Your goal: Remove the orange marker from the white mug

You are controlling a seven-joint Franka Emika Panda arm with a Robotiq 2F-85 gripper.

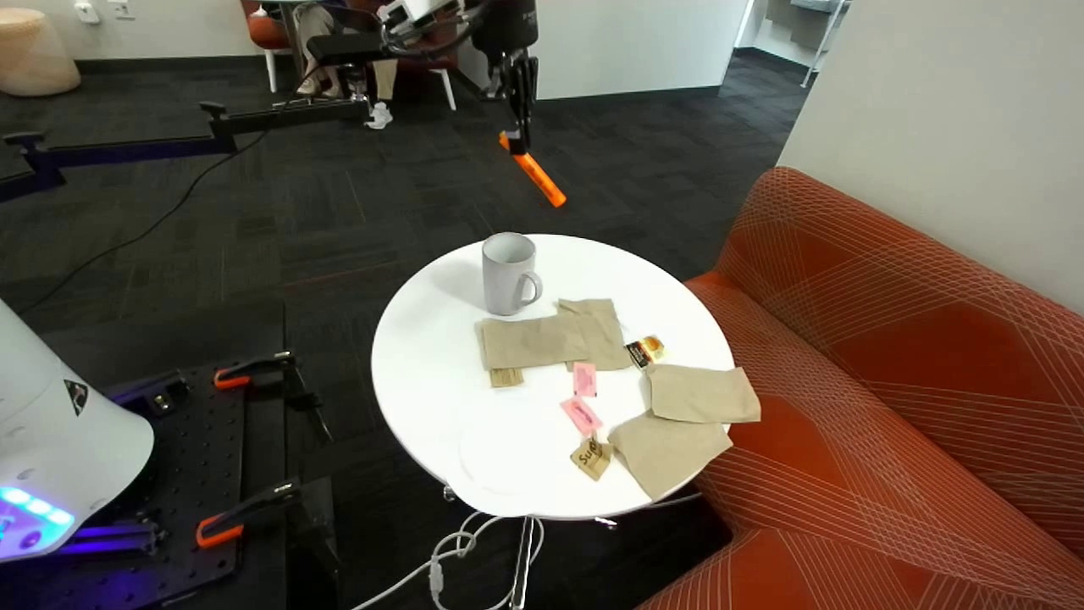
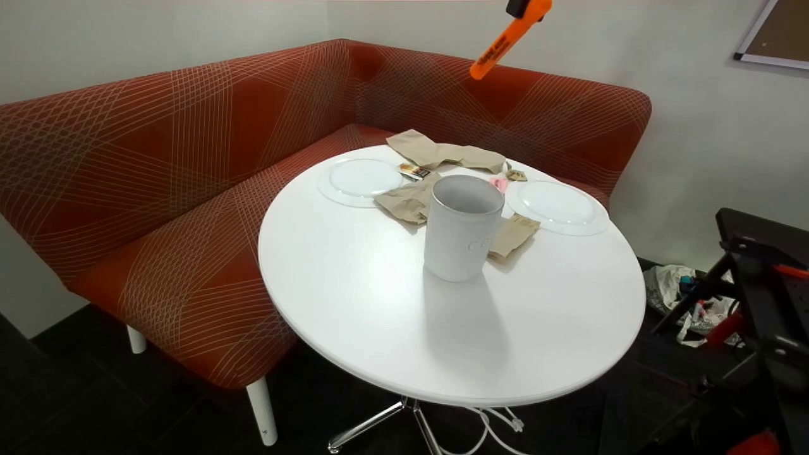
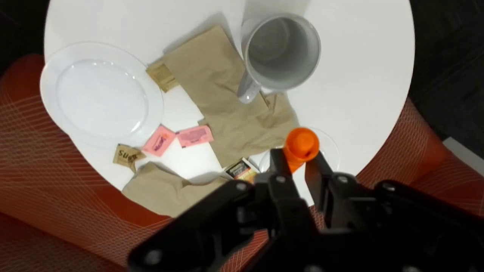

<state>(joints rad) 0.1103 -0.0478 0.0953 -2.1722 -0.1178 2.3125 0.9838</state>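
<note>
The orange marker is held tilted in the air, above and apart from the white mug. It also shows tilted in an exterior view and end-on in the wrist view. My gripper is shut on the marker near its upper end. In the wrist view the two fingertips pinch it from both sides. In an exterior view only a black fingertip shows at the top edge. The mug stands upright on the table; its interior looks empty in the wrist view.
The round white table carries tan napkins, pink packets, a brown sugar packet and a tea packet. Clear plates lie on it too. A red bench wraps round the table.
</note>
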